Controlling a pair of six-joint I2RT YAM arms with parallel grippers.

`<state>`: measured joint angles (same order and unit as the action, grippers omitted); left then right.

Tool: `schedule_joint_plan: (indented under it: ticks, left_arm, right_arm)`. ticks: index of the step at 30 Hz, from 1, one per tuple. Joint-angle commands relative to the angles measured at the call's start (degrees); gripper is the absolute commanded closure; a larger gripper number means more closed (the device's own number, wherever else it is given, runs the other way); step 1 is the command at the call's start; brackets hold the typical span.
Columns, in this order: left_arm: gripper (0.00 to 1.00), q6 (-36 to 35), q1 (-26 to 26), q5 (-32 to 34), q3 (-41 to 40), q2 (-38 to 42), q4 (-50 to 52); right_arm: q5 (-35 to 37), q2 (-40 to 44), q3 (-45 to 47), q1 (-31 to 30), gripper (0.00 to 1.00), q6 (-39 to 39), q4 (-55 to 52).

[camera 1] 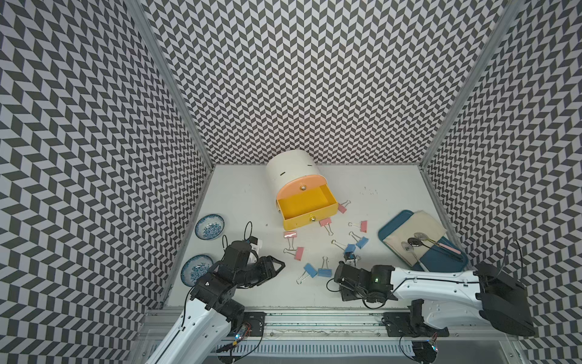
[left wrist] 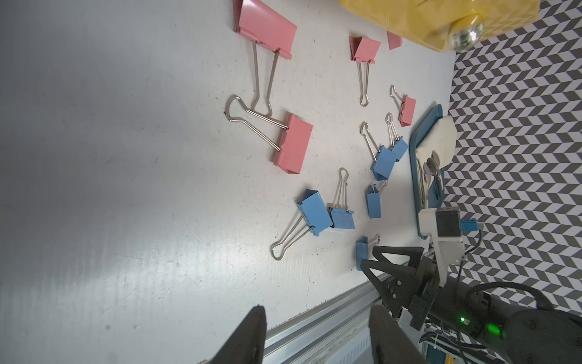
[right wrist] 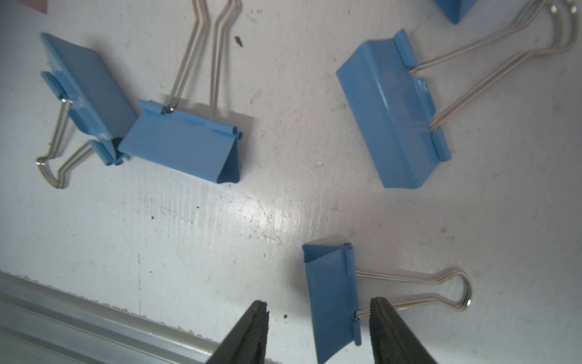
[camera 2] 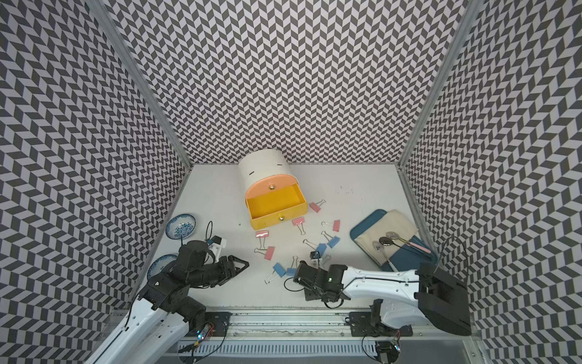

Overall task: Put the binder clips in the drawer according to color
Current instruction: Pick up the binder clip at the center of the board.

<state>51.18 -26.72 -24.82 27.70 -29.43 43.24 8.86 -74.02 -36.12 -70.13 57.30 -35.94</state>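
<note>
The right gripper [right wrist: 318, 302] has its jaws apart. A blue clip [right wrist: 330, 277] lies flat on the table between them. It is close to one finger [right wrist: 387, 331], and there is a gap to the other. That finger sits over the clip's wire loops. Nothing is squeezed yet.

The clip is probably light and hard. Its painted body looks smooth, so it may slip. The wire loops are thin and can swing, so they look like a poor place to grab. The best hold seems to be across the blue body, one finger on each side.

Just ahead of the jaws lies another blue clip [right wrist: 393, 110]. Off to one side, two more blue clips [right wrist: 176, 141] touch each other. They are near, but a straight lift should miss them.

The left gripper [left wrist: 317, 307] has its jaws apart too, with nothing between them.

Farther ahead of the jaws lie the pink clips [camera 1: 298, 253]. Past them the yellow drawer [camera 1: 302, 220] stands pulled out, and no clip shows in it. The peach drawer [camera 1: 297, 189] above it is shut.

A tray [camera 1: 386, 227] with a cloth and spoons sits off to one side, and two bowls [camera 1: 209, 226] sit off to the other. None seems to block the way.
</note>
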Motion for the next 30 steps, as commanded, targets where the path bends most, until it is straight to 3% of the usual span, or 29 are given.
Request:
schedule_joint_plan:
  ticks: [1,12,30]
  left_arm:
    - [0.44,2.1,-2.0,2.1,-0.6,-0.6,-3.4]
    - [0.44,4.7,-6.7,4.5,0.0,-3.8,-7.6]
    - [0.44,6.0,-8.2,5.6,0.2,-3.4,-8.1]
  right_arm:
    - [2.1,-0.9,-1.3,-0.4,0.43,0.4,0.3]
    - [2.8,-3.2,-1.7,-0.4,0.49,-0.5,1.5]
    - [4.0,-6.4,-0.6,-2.4,0.65,1.9,0.9]
